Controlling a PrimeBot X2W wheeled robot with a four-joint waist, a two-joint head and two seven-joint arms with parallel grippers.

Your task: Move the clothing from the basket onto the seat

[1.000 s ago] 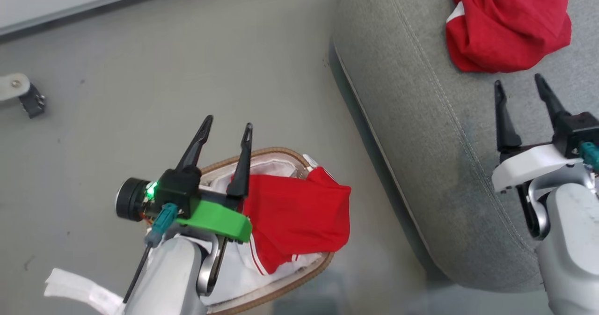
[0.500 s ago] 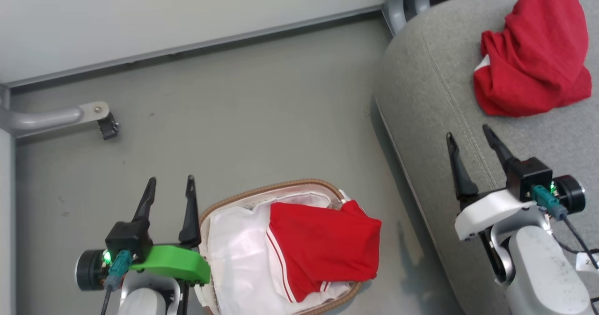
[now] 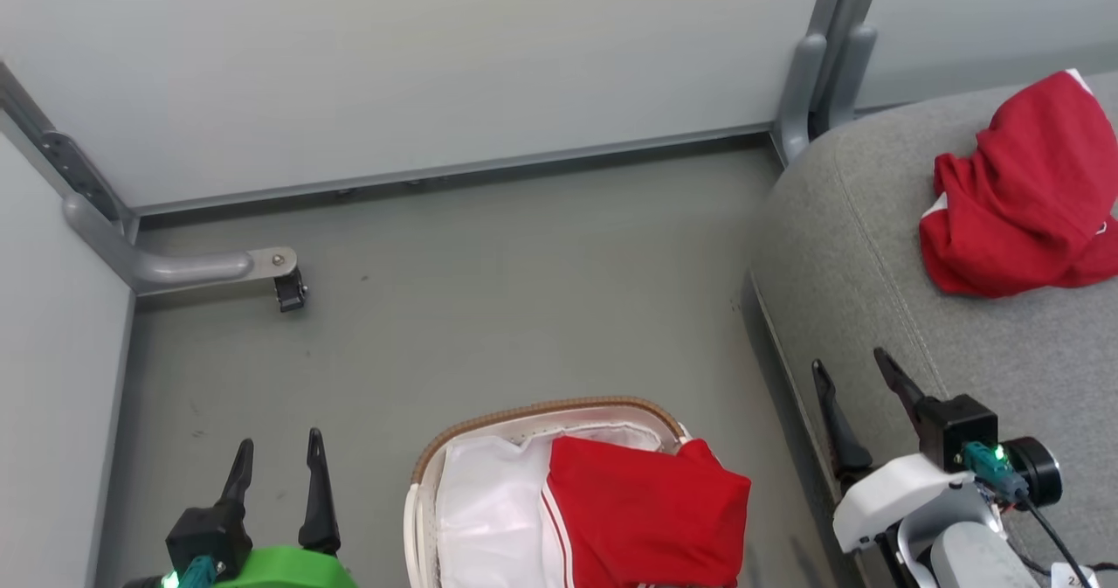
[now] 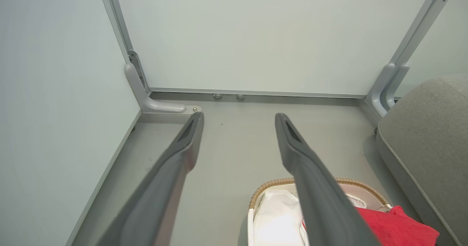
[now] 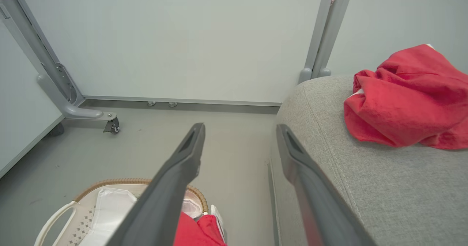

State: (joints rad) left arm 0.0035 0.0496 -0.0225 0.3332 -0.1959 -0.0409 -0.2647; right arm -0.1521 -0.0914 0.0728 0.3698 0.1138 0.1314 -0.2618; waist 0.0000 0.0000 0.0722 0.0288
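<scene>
1. Spotting a red garment bunched on the seat, upper right.
2. Seeing the striped red garment draped over the basket, bottom centre; judging it halfway.
3. Hovering empty, jaws apart: left gripper lower left, right gripper lower right.
4. Needing, likely, a reach into the basket for a thick fold.

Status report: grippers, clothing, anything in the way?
Left gripper open, empty. Right gripper open, empty. One red garment on seat, other red garment in basket. Path looks free.

red clothing, white basket, grey seat
</scene>
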